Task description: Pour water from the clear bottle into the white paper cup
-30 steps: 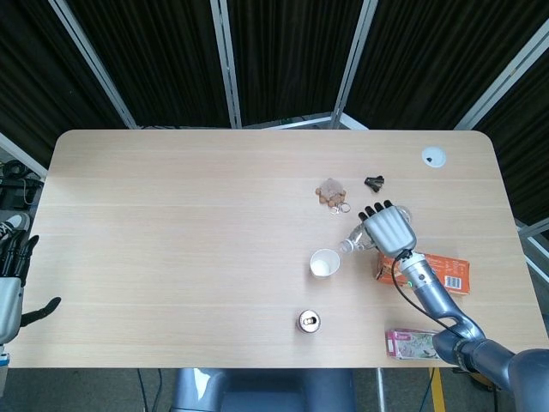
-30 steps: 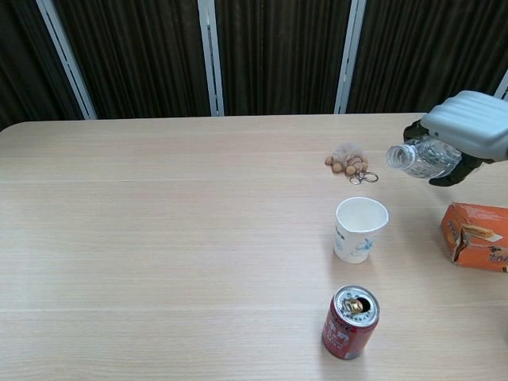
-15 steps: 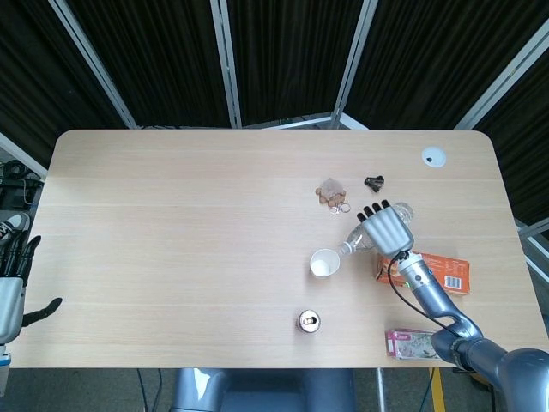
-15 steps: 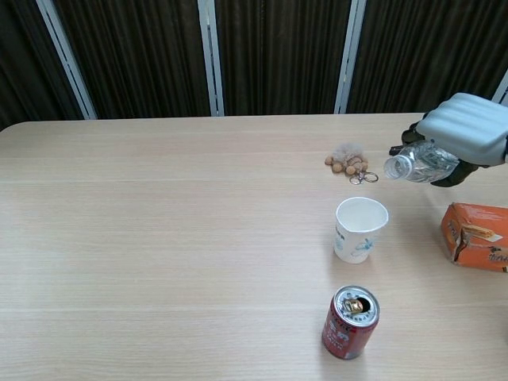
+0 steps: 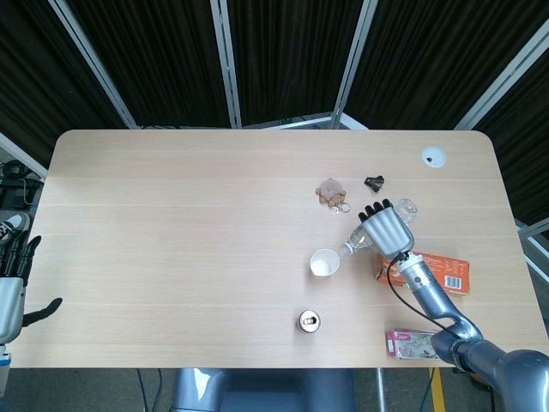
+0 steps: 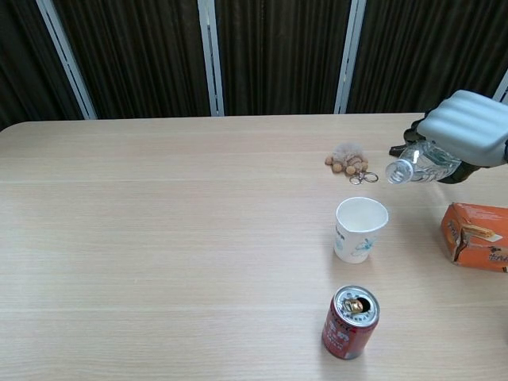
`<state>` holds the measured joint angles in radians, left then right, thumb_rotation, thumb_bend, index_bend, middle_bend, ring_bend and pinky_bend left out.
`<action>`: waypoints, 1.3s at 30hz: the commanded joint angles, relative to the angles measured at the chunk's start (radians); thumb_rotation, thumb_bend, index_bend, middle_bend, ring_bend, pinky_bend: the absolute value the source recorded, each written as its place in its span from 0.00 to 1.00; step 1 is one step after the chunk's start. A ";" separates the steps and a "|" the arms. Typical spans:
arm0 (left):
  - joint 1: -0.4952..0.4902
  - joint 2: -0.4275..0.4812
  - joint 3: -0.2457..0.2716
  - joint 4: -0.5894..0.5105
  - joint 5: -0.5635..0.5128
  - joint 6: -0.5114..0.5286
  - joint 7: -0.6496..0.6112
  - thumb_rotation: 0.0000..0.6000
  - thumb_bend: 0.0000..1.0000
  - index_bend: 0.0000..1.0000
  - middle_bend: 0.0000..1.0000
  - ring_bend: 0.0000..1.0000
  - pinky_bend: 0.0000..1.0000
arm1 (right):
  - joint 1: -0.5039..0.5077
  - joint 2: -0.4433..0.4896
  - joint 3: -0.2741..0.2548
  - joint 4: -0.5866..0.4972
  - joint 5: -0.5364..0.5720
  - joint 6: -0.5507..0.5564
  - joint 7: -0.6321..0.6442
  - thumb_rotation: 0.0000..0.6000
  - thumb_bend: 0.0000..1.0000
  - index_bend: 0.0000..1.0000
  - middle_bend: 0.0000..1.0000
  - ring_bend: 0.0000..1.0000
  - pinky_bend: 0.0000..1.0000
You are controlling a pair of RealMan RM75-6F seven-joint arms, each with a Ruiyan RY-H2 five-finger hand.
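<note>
The right hand [image 5: 388, 230] grips the tilted clear plastic bottle [image 6: 419, 164]; the left hand [image 5: 12, 287] hangs open beside the desk.

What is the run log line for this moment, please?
phase: tilting to pour | right hand holds clear bottle, mouth above and right of white paper cup | no water stream visible | left hand idle, off-table

Dark curtains [image 6: 278, 55] behind wooden table [image 6: 159, 238]

On the tabletop [image 6: 159, 238], the cup [image 6: 360, 228] is central. The can [image 6: 350, 321] lies at its 6 o'clock. The carton [image 6: 476, 236] sits at 3, the keyring [image 6: 349, 165] at 12.
</note>
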<state>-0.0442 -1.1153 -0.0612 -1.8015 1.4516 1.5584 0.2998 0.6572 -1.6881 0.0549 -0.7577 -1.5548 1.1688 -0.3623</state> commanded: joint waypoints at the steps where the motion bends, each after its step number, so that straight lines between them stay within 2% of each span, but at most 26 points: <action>1: 0.000 0.000 0.000 0.001 0.000 0.000 0.001 1.00 0.00 0.00 0.00 0.00 0.00 | -0.002 -0.001 0.002 -0.004 0.004 -0.001 -0.019 1.00 0.66 0.49 0.63 0.55 0.49; 7: 0.000 0.001 0.000 0.000 -0.002 -0.002 0.000 1.00 0.00 0.00 0.00 0.00 0.00 | -0.004 -0.005 0.000 0.007 0.000 0.005 -0.054 1.00 0.66 0.49 0.63 0.55 0.50; 39: 0.000 0.000 0.000 -0.001 0.000 -0.002 0.001 1.00 0.00 0.00 0.00 0.00 0.00 | -0.002 -0.016 0.002 0.040 -0.005 0.011 -0.072 1.00 0.67 0.50 0.64 0.56 0.50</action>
<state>-0.0440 -1.1148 -0.0612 -1.8023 1.4512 1.5564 0.3009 0.6552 -1.7040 0.0570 -0.7182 -1.5599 1.1797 -0.4346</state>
